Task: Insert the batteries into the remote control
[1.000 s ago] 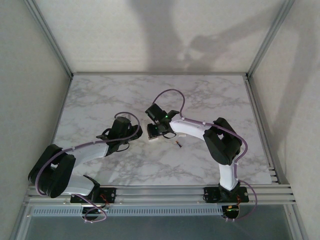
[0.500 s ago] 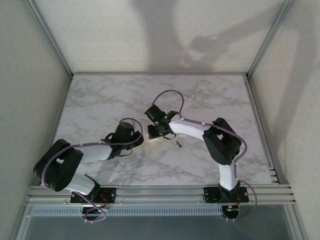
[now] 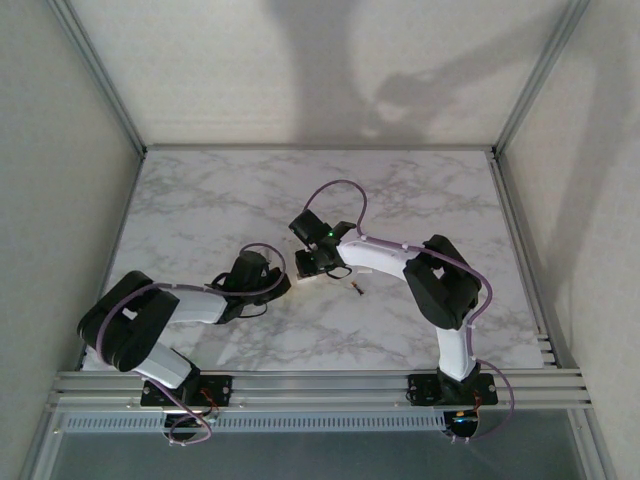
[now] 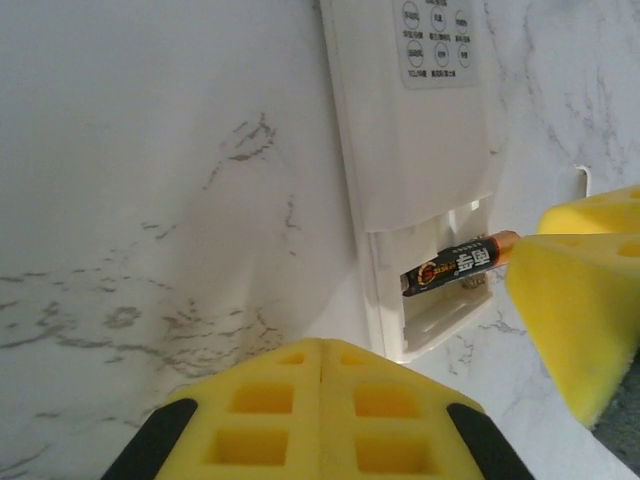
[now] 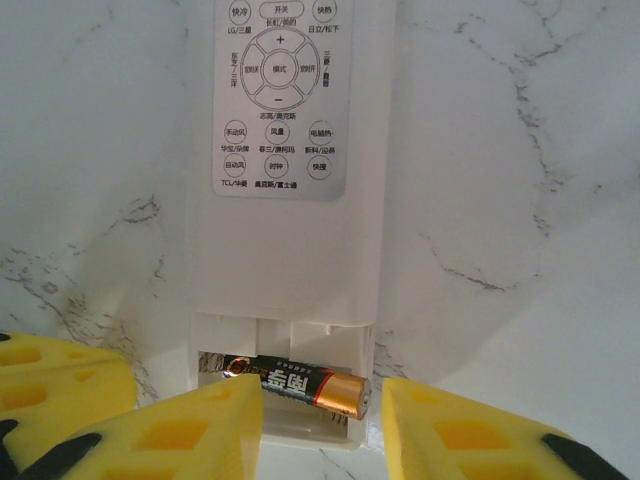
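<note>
Right wrist view looked down on the remote control (image 5: 285, 250), lying button side up on the marble table (image 5: 480, 150) with its printed panel toward the top of the frame and its battery bay (image 5: 270, 345) uncovered at the near end. One battery (image 5: 300, 383) lay crosswise in that bay, its dark body ending in a copper-gold cap that pointed to the frame's right. The right gripper (image 5: 322, 398) was spread apart and held nothing. One yellow foam pad (image 5: 150, 430) overlapped the remote's near left corner and the other sat just off its near right corner (whether either pad touched the battery could not be told). Left wrist view showed the left gripper (image 4: 320, 350) clenched on nothing, its two pads pressed flat together just short of the remote's open end, beside the bay. Top external view placed both grippers at the remote, the left one at its left side and the right one over it. The second battery (image 3: 356, 289) lay loose on the table to the right of the remote, near it but apart
</note>
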`<state>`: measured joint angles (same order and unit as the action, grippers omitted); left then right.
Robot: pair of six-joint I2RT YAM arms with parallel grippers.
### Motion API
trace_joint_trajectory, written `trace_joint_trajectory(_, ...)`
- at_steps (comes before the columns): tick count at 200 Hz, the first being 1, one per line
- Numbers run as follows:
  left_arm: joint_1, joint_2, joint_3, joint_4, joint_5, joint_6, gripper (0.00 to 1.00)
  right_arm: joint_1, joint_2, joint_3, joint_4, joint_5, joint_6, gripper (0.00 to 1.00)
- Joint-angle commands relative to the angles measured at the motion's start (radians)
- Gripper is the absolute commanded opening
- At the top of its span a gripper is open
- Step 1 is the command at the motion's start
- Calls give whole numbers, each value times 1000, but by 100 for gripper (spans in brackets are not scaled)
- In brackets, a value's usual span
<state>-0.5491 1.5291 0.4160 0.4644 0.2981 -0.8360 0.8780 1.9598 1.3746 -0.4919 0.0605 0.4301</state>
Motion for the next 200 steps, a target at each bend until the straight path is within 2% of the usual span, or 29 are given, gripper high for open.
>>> trace_joint_trajectory(1, -9, 21, -15, 61, 29, -22, 0, 11, 16, 25, -24, 19, -5, 37)
trace_joint_trajectory(146, -20, 73, 19, 64, 31, -17, 0, 12, 16, 22, -32, 41, 5, 35)
trace_joint_trajectory(200, -27, 81, 32, 57, 26, -15, 0, 11, 27, 15, -30, 32, 23, 31)
